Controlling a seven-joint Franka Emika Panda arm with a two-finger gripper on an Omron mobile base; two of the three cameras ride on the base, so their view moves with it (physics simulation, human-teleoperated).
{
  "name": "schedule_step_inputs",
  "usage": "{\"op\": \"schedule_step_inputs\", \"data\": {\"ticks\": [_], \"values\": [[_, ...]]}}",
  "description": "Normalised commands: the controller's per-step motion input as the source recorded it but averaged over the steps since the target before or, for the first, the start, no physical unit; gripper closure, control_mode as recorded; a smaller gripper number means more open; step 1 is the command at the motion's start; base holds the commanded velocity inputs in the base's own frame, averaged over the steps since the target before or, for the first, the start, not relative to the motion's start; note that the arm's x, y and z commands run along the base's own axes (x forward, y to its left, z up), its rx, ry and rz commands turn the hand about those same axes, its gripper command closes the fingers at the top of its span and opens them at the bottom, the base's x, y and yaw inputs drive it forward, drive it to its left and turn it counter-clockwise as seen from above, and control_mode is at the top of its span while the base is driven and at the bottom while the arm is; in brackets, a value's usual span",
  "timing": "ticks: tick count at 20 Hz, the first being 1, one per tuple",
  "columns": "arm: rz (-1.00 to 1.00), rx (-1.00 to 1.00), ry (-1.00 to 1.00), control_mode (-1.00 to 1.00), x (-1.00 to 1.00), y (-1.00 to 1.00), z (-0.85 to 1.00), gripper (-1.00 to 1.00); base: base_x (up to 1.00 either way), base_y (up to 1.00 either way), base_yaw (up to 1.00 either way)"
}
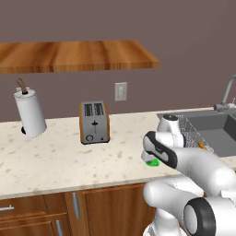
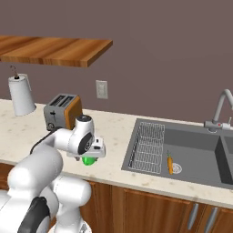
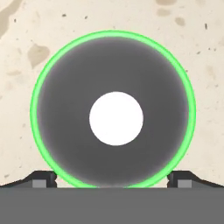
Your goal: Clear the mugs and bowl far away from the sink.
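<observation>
A green bowl [image 3: 113,109] is standing upright on the speckled beige counter [image 1: 60,156], seen from directly above in the hand view as a thin bright green rim ringing a dark grey inside with a round white patch at its centre. The gripper [image 3: 113,178] is hanging straight over it with its fingers [image 3: 43,178] spread wide, one tip showing at each side of the rim, not clamping it. In the base views the bowl is peeking out green beneath the hand, near the counter's front edge, between the toaster [image 2: 63,110] and the sink [image 2: 182,152].
</observation>
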Motion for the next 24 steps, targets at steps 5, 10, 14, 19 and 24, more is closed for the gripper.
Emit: {"op": "schedule_step_inputs", "data": {"ticks": [5,10,14,19,24], "values": [[0.00,0.00,0.00,-1.00,0.00,0.10,-0.38,1.00,0.00,0.00,0.00],[0.00,0.00,0.00,-1.00,-0.10,0.03,-0.27,1.00,0.00,0.00,0.00],[0.00,0.00,0.00,-1.00,-0.49,0.02,-0.44,1.00,0.00,0.00,0.00],[0.03,-0.02,0.03,-1.00,-0.44,0.14,-0.79,1.00,0.00,0.00,0.00],[0.01,0.00,-0.07,-1.00,-0.22,0.11,0.37,1.00,0.00,0.00,0.00]]}}
